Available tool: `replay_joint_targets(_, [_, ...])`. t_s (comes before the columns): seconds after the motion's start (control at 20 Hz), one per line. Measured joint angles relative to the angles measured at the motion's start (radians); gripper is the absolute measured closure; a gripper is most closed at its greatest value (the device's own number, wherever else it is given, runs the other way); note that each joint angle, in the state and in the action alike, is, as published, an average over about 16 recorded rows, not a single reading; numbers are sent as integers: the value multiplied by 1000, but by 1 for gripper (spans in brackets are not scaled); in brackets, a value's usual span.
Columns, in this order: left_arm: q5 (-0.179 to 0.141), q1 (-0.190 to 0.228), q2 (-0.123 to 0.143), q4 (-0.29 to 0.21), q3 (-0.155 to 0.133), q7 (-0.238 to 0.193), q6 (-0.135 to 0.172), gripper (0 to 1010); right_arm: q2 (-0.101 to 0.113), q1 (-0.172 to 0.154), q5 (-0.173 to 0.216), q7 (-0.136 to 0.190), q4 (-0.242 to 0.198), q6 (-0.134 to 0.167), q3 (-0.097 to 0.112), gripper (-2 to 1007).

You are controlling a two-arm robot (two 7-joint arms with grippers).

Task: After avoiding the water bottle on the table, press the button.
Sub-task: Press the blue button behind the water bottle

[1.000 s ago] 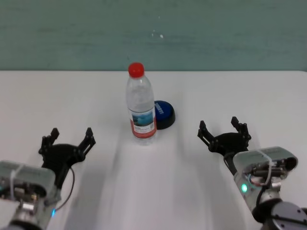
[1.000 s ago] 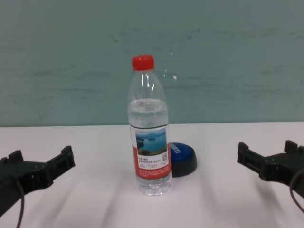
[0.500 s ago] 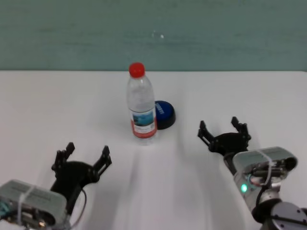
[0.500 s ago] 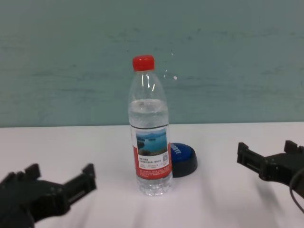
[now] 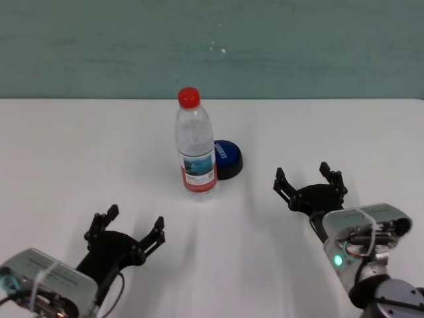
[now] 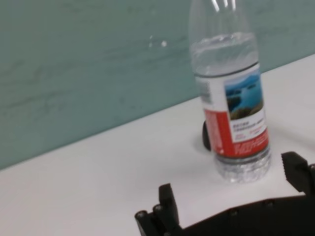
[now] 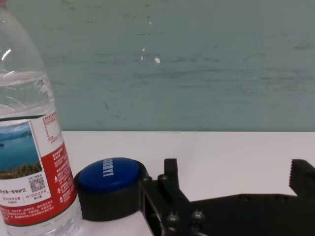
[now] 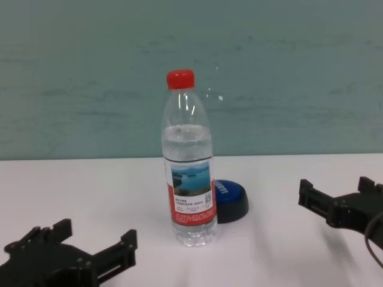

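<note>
The water bottle (image 5: 195,149) stands upright mid-table, clear with a red cap and a red-and-white label. The blue button (image 5: 229,158) sits right behind it, to its right, partly hidden by it. My left gripper (image 5: 132,225) is open and empty, near the front edge, left of and nearer than the bottle. My right gripper (image 5: 303,173) is open and empty, to the right of the button and a little nearer. In the right wrist view the button (image 7: 109,177) lies to the left of the open fingers (image 7: 171,169), beside the bottle (image 7: 29,147).
The white table (image 5: 79,152) runs back to a teal wall (image 5: 298,46). Bare tabletop lies left and right of the bottle and between the two grippers.
My left gripper has moved right, toward the middle, and nearer to the table's front edge, staying open. The right gripper, bottle and button have not moved.
</note>
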Motion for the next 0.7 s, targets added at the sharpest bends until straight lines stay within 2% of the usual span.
replay_joint_targets(0.35, [-9,-42,37,56,-13,-61,-78,10,0,0,0,0,0,0,0,1])
replay_joint_targets(0.7, [-41,-98,63,124,-19,-106,-150,10,0,0,0,0,0,0,0,1])
